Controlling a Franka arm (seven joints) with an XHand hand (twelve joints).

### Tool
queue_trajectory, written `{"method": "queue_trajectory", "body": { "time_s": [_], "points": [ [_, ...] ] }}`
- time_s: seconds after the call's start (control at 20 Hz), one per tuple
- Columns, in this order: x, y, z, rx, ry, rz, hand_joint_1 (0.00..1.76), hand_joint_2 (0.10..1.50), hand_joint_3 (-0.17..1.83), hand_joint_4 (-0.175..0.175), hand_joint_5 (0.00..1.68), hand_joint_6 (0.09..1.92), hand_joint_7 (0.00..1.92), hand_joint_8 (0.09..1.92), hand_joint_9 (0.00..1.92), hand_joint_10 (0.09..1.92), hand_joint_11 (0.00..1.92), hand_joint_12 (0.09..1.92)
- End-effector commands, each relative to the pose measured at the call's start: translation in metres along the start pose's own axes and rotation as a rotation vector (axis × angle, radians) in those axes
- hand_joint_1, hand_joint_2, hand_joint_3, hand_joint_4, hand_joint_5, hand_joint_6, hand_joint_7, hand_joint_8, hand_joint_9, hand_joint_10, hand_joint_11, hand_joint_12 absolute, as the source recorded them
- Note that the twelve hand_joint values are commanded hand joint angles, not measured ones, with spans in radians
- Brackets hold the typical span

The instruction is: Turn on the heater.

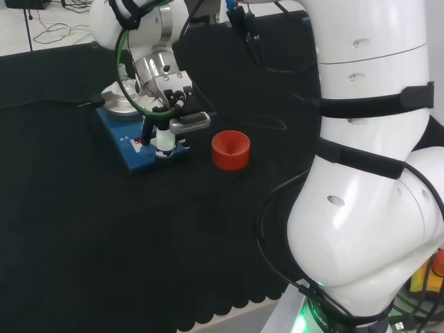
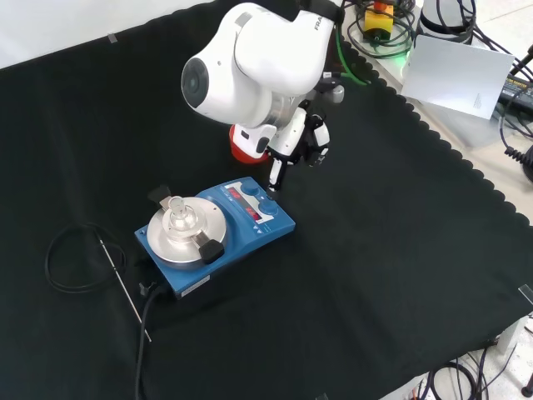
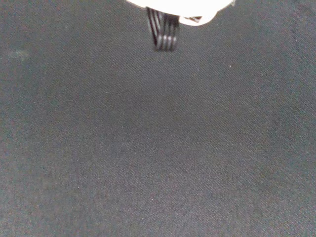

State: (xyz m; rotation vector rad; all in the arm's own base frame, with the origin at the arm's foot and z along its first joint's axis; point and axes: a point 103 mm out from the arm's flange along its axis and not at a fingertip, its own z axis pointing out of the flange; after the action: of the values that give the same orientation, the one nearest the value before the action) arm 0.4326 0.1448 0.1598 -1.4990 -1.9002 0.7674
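One blue heater [image 2: 218, 236] sits left of centre in the front view on the black-clothed counter [image 2: 400, 275], and we see it at the upper left of the frame in the head view [image 1: 142, 142]. At the far left of the front view a black cable [image 2: 71, 260] lies coiled on the cloth, with a thin metal rod [image 2: 123, 287] slanting beside it. On the heater's round silver plate [image 2: 185, 235] stands a small clear glass piece [image 2: 178, 213], which we cannot identify further. To the right of the plate, along the heater's front panel, we see a red strip and a blue knob [image 2: 271, 205].

Above that panel, in the front view, the hand [image 2: 293, 148] comes down from under the arm's big white link [image 2: 250, 62]. One dark finger [image 2: 274, 173] slants down toward the panel's right end, close by the knob; we cannot tell whether its tip touches. The other fingers look bunched back against the palm, and the hand grips nothing. In the head view the hand [image 1: 168, 111] hangs over the heater's near edge, a white-tipped finger reaching down to the blue casing.

Right of the heater in the head view, a red ribbed ring [image 1: 230, 149] stands on the cloth, near but apart. In the front view it peeks out red [image 2: 243, 153] behind the arm. Farther right, the arm's white links [image 1: 368, 166] take up that side of the head view.
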Motion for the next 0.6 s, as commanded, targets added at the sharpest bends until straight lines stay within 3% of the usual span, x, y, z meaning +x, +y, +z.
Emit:
{"method": "queue_trajectory", "body": {
  "time_s": [0.05, 0.6],
  "points": [
    [-0.0030, 0.0017, 0.0000, 0.018, -0.004, 0.008, 1.40, 0.71, 0.96, -0.038, 0.28, 0.09, 1.47, 1.48, 1.58, 1.41, 1.16, 1.25],
    [-0.0048, 0.0071, -0.0035, 0.026, -0.007, 0.017, 1.40, 0.70, 0.97, -0.041, 0.30, 0.09, 1.48, 1.48, 1.59, 1.42, 1.16, 1.26]
  ]
}}
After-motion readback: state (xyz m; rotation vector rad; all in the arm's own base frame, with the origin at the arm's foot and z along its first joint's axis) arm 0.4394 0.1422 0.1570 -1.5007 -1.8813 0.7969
